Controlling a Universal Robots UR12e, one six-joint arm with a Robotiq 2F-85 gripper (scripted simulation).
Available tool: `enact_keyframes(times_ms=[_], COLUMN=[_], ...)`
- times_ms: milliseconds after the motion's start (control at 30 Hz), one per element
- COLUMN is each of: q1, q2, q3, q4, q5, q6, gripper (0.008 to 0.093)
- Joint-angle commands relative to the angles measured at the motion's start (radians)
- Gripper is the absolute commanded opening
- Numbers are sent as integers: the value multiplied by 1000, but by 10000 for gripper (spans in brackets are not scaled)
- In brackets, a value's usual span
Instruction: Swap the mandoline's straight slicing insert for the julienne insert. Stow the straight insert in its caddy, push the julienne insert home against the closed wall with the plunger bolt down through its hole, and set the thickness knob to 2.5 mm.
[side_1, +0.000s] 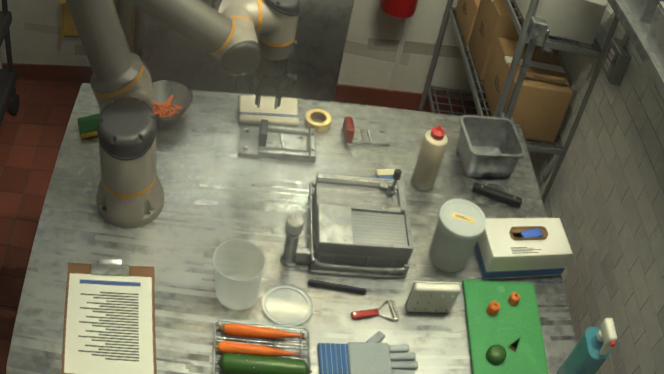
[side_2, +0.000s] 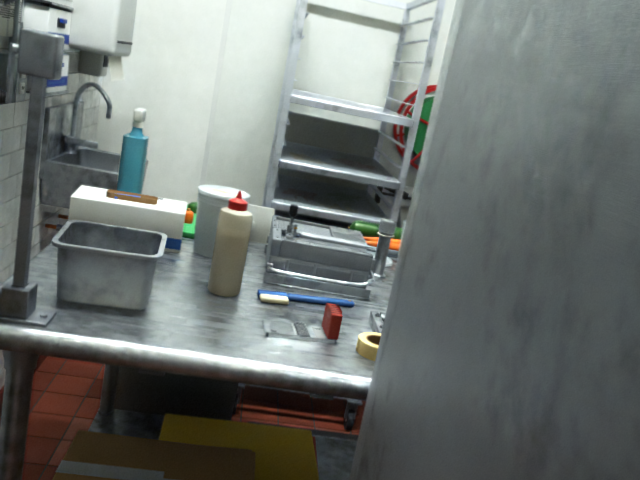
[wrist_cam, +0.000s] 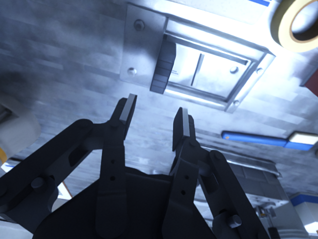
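Observation:
The straight insert (wrist_cam: 203, 68), a steel plate with a dark ribbed grip (side_1: 263, 133), lies inside its flat steel caddy (side_1: 277, 142) at the far side of the table, just below my gripper. The julienne insert (side_1: 361, 135), with a red grip (side_2: 332, 320), lies to the caddy's right, past a roll of tape (side_1: 318, 119). The mandoline (side_1: 359, 226) sits at mid-table with its plunger bolt (side_1: 396, 180) at the far right corner and its knob post (side_1: 293, 239) on the left. My gripper (side_1: 270, 98) (wrist_cam: 155, 115) hangs above the caddy's far edge, open and empty.
A white block (side_1: 268, 110) sits behind the caddy, under the gripper. A blue-handled brush (wrist_cam: 267, 138) lies between caddy and mandoline. A squeeze bottle (side_1: 429, 157), steel pan (side_1: 488, 145) and canister (side_1: 456, 234) stand right of the mandoline. A steel panel (side_2: 517, 258) fills the right of the second side camera.

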Motion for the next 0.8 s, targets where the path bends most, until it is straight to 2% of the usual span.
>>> enact_keyframes(times_ms=[0,200,367,533,767], q1=[0,0,0,0,0], q2=[-13,-82,-116,-129,-131], q3=[-11,-72,-114,-133,-135], q4=[20,151,228,262,266], q5=[0,0,0,0,0], q6=[0,0,0,0,0], gripper=[480,480,480,480,480])
